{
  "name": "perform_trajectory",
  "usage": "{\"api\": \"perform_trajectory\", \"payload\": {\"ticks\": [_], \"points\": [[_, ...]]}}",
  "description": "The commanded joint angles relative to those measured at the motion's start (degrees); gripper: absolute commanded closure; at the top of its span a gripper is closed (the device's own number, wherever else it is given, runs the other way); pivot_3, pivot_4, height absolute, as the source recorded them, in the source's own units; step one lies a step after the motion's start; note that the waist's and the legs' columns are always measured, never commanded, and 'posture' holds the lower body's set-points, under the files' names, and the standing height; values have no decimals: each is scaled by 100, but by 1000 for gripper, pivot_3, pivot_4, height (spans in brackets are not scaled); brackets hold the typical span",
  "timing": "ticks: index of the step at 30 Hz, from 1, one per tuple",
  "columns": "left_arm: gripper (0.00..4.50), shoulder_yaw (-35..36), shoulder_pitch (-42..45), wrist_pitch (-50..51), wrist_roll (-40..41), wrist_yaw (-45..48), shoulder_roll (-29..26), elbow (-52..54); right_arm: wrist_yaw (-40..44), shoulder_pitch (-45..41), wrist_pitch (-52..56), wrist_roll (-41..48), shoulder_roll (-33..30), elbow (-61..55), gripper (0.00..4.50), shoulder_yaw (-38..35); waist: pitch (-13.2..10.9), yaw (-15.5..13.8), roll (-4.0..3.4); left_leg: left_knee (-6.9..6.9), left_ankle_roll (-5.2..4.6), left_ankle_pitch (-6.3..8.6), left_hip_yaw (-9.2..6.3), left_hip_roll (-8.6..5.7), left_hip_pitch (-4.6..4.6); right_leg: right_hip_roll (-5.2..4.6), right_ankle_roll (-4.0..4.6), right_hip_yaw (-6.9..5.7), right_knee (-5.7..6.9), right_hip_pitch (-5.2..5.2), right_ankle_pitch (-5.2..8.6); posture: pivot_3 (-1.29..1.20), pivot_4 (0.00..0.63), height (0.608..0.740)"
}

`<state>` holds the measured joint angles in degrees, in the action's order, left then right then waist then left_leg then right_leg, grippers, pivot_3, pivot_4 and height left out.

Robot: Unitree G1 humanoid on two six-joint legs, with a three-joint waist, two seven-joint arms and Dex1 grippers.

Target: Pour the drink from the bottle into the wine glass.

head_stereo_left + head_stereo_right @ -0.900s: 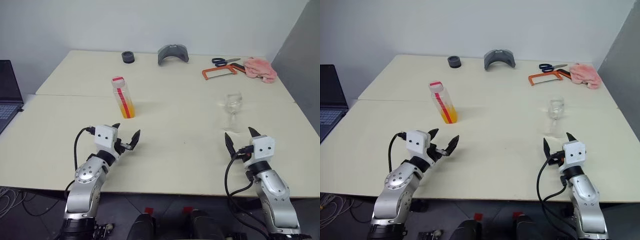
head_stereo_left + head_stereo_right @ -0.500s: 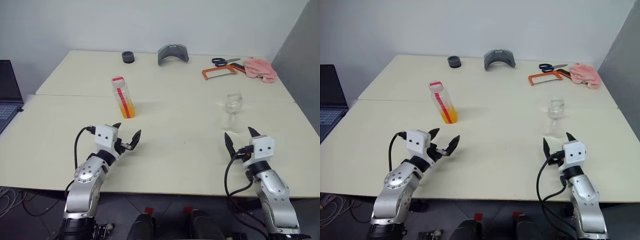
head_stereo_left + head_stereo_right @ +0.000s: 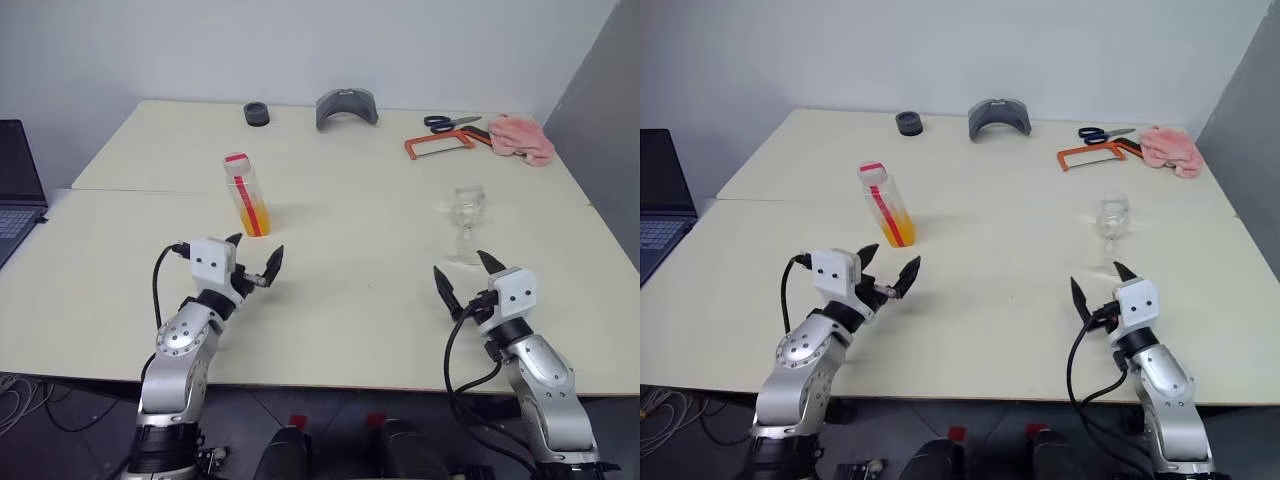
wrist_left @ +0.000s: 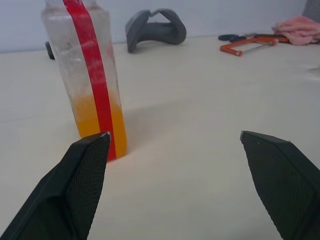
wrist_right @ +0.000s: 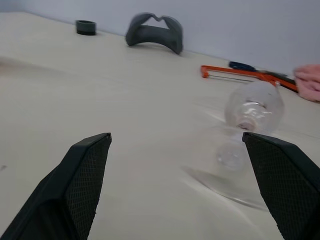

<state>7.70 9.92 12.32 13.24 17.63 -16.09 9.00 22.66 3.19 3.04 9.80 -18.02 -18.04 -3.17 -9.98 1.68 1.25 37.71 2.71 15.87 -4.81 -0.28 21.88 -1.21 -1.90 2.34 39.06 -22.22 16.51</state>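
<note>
The bottle [image 3: 245,195] stands upright on the left half of the table, clear with a red strip and a pinkish-red cap. The orange drink [image 3: 253,216] fills its lower part. My left gripper [image 3: 256,247] is open just short of it, empty; in the left wrist view the bottle [image 4: 85,65] stands close ahead, toward one finger. The wine glass [image 3: 466,215] stands upright and empty on the right. My right gripper [image 3: 460,265] is open just in front of its foot, holding nothing. The right wrist view shows the wine glass [image 5: 252,107] near one finger.
Along the back of the table [image 3: 350,290] lie a black ring [image 3: 256,114], a grey curved piece [image 3: 346,107], scissors [image 3: 450,123], an orange hacksaw [image 3: 438,146] and a pink cloth [image 3: 520,137]. A laptop [image 3: 18,190] sits off the left edge.
Both grippers have moved a little over the table, the left slightly up and the right slightly left. Bottle and glass have not moved.
</note>
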Motion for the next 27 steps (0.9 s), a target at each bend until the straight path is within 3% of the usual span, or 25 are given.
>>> {"api": "perform_trajectory", "payload": {"ticks": [1,10,27], "points": [[38,210,340,13,-85,-418,72,-35,511,-242,390,462,-261,-672,0,151,0,6,0,0,0,0,-2,-1,0,2,0,0,0,0,0,0,150,740],[38,360,997,154,-344,-1301,242,-391,1366,-752,1693,1307,-937,-1241,0,581,-2,-5,6,3,0,0,-16,-6,3,-1,-1,-5,-1,1,-1,0,150,740],[38,223,2146,-15,-535,-1396,257,-1711,1526,-1424,2183,1576,-935,-1232,0,675,-5,-7,10,4,1,-1,-17,-11,7,0,-3,-7,-3,-1,-2,0,150,740]]}}
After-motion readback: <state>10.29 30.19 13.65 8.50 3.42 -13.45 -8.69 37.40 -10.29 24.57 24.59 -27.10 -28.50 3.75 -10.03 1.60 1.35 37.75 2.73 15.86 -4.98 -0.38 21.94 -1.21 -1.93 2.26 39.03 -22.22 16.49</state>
